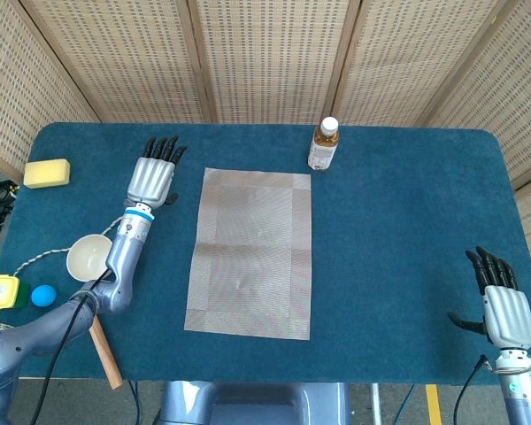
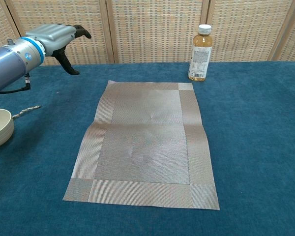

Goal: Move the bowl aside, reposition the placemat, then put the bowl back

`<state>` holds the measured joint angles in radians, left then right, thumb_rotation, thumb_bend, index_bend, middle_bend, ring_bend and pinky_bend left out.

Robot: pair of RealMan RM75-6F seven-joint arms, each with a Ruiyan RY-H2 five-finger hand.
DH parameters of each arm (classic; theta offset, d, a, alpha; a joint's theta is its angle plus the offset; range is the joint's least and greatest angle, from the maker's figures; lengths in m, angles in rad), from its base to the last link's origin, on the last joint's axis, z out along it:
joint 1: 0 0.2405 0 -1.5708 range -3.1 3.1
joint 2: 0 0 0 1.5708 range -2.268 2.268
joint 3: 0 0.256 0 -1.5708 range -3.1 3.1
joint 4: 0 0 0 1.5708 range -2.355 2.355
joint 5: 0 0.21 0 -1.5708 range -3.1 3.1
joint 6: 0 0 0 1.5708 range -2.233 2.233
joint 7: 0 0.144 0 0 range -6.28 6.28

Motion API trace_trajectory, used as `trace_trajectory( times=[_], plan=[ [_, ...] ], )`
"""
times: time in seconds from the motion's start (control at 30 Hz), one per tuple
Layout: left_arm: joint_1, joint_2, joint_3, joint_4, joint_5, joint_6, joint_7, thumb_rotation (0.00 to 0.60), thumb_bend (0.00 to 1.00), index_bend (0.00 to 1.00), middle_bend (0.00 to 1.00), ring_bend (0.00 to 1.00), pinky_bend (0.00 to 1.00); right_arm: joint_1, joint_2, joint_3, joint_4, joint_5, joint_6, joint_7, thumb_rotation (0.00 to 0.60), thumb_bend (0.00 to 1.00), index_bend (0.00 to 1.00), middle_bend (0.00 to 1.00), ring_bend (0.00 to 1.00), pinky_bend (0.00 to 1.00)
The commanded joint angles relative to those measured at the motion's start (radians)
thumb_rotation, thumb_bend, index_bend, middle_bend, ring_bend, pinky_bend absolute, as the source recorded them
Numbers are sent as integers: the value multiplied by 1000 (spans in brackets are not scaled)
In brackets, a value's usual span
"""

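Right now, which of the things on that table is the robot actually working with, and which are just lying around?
Part of the job:
placemat, spread flat
bowl, set aside at the left
left hand, open beside the mat

Just lying about:
bottle
yellow sponge
blue ball
rope
wooden stick
right hand, idle at the table's near right edge

We see our left hand point(image 1: 152, 175) with a ribbed silver-grey back plate and black fingers; in the chest view point(image 2: 55, 37) the black thumb shows below the pale shell. A white and bright blue ring marks its wrist, joined to a smooth blue-grey forearm with a thin black cable alongside. Our right hand point(image 1: 503, 308) matches it: silver ribbed back, black fingers, a pale wrist with a teal spot.
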<state>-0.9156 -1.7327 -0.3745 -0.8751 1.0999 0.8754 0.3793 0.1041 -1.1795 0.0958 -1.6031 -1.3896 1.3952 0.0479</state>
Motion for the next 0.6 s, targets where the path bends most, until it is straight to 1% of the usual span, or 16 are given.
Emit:
trace_trajectory(
  times=[0.03, 0.13, 0.2, 0.3, 0.4, 0.5, 0.6],
  plan=[
    [44, 42, 16, -70, 16, 46, -41, 600, 193, 100, 0, 0, 0, 1, -2, -5, 0, -8, -2, -2, 600, 157, 0, 0, 0, 0],
    [103, 91, 42, -165, 35, 103, -61, 600, 191, 92, 0, 0, 0, 1, -4, -12, 0, -22, -1, -4, 600, 157, 0, 0, 0, 0],
    [157, 139, 70, -259, 50, 153, -62, 600, 184, 79, 0, 0, 0, 1, -5, -17, 0, -32, 1, -4, 600, 157, 0, 0, 0, 0],
    [249, 221, 121, -417, 77, 244, -50, 600, 141, 53, 0, 0, 0, 1, -7, -26, -2, -49, 4, -3, 600, 157, 0, 0, 0, 0],
    [357, 299, 191, -563, 111, 354, -40, 600, 102, 35, 0, 0, 0, 1, -8, -37, -5, -74, 7, -2, 600, 149, 0, 0, 0, 0],
    [427, 351, 246, -653, 148, 422, -35, 600, 66, 17, 0, 0, 0, 2, -9, -46, -7, -93, 9, 1, 600, 135, 0, 0, 0, 0],
    [489, 383, 292, -708, 181, 487, -33, 600, 62, 8, 0, 0, 0, 2, -10, -55, -9, -113, 12, 1, 600, 129, 0, 0, 0, 0]
  ],
)
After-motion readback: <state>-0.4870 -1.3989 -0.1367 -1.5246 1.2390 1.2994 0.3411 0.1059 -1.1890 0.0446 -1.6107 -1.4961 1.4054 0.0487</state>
